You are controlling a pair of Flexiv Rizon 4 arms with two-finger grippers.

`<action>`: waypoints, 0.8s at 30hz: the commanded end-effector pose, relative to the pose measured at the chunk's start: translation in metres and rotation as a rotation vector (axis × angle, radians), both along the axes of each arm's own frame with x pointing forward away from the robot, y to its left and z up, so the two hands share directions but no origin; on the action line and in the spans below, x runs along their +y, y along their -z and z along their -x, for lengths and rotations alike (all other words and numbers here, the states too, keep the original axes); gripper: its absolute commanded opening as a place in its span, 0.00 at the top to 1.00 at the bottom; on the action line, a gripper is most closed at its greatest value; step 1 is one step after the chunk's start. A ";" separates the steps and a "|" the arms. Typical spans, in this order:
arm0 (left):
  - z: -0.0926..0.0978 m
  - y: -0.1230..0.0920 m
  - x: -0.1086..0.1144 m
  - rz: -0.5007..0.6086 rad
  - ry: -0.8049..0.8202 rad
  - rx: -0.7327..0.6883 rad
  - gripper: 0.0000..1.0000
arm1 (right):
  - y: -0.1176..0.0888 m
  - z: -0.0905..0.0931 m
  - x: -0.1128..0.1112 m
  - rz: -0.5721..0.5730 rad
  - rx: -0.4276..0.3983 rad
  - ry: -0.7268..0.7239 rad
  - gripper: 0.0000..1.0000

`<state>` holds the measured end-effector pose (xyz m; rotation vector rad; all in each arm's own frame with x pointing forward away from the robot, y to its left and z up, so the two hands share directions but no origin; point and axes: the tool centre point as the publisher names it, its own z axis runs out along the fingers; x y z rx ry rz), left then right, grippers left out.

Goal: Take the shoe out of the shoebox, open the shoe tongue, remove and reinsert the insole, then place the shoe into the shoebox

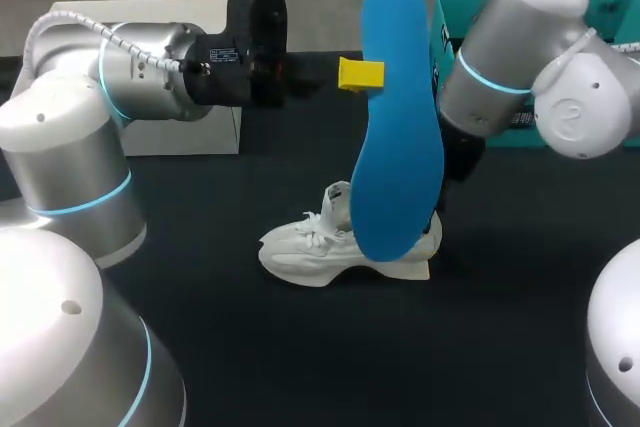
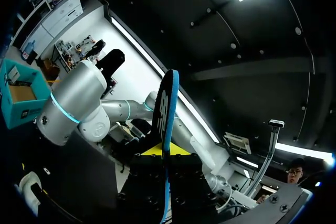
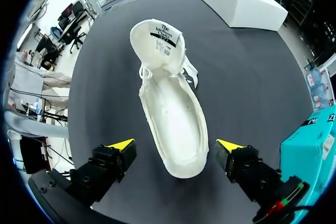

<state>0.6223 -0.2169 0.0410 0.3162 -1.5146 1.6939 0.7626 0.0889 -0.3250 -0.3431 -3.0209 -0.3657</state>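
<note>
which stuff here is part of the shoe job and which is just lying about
Job: blue insole, white shoe, teal shoebox.
Lying about: white block, seemingly not in use.

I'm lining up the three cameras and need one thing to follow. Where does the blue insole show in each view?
Head view: the blue insole stands upright in the middle, above the white shoe.
Left wrist view: seen edge-on, clamped in the left tool and rising ahead of it.
Right wrist view: not in it; the shoe lies there without it.
Shared landmark: the teal shoebox, visible in all three.
</note>
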 end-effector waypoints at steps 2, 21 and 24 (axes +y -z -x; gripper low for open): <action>0.001 0.000 -0.001 0.002 -0.001 0.000 1.00 | -0.002 -0.001 0.000 0.099 0.026 -0.031 0.00; 0.001 0.000 -0.001 0.002 -0.001 0.000 1.00 | -0.001 0.002 0.000 0.157 0.032 -0.034 0.00; 0.001 0.000 -0.001 0.002 -0.001 0.000 1.00 | -0.001 0.002 0.000 0.157 0.032 -0.034 0.00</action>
